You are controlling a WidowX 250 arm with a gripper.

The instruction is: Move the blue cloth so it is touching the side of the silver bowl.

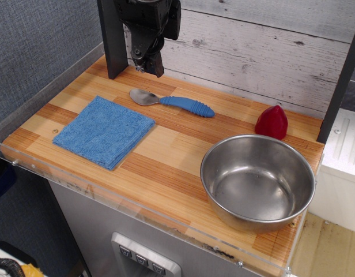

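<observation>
Silver bowl (257, 182) front right; blue cloth (104, 131) well apart, left; fingers (146, 67) empty, opening unclear.

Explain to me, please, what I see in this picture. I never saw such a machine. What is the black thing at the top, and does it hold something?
The black thing is the end of a robot arm. Its gripper hangs above the back of a wooden table, and its fingers hold nothing. Whether they are open or shut is hard to tell. The single camera looks down from the front, slightly above. On the table lie a folded blue cloth at the left, a spoon with a blue handle behind it, a small red object, and a silver bowl at the right. The cloth and the bowl are apart.
</observation>
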